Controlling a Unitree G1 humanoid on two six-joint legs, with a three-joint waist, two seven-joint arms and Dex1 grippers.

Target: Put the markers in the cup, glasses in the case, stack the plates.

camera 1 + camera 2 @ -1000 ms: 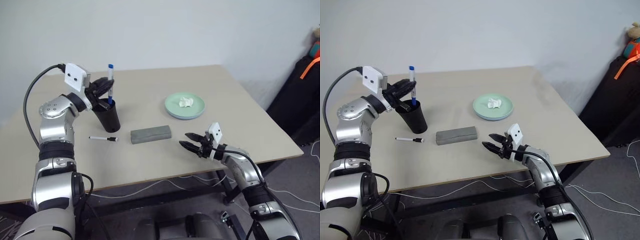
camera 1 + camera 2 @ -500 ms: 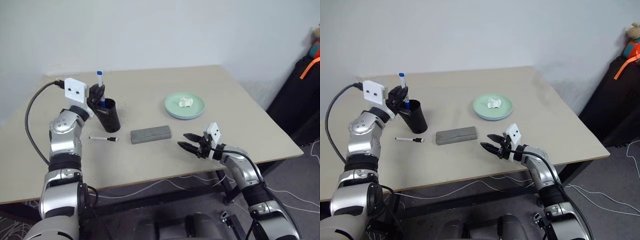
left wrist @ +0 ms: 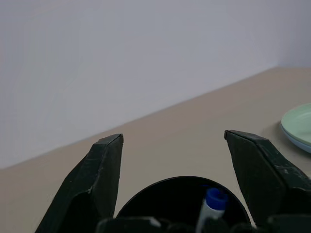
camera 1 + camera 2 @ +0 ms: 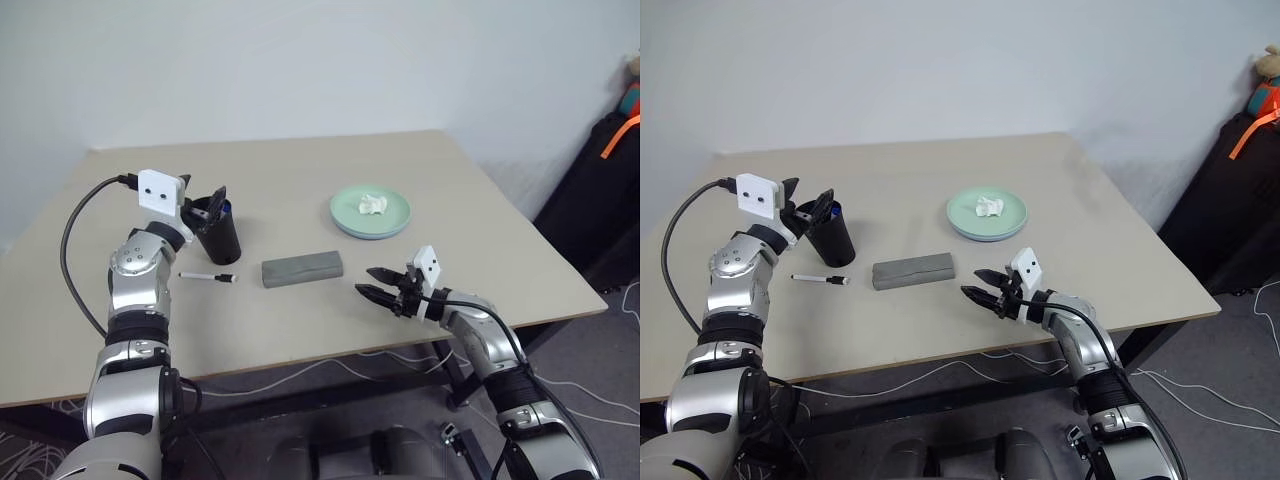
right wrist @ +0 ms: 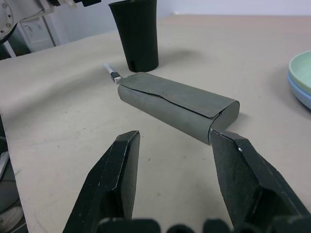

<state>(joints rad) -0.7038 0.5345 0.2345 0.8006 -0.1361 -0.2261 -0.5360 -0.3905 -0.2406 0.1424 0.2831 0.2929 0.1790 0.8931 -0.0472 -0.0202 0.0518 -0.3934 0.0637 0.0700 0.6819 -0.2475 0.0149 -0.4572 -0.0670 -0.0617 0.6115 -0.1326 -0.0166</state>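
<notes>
The left gripper gapes wide over the cup, empty; its wrist view looks down on the blue marker inside. The white marker lies beside the cup. The right gripper, open and empty, faces the closed case; there a blue plate peeks under the green plate.
</notes>
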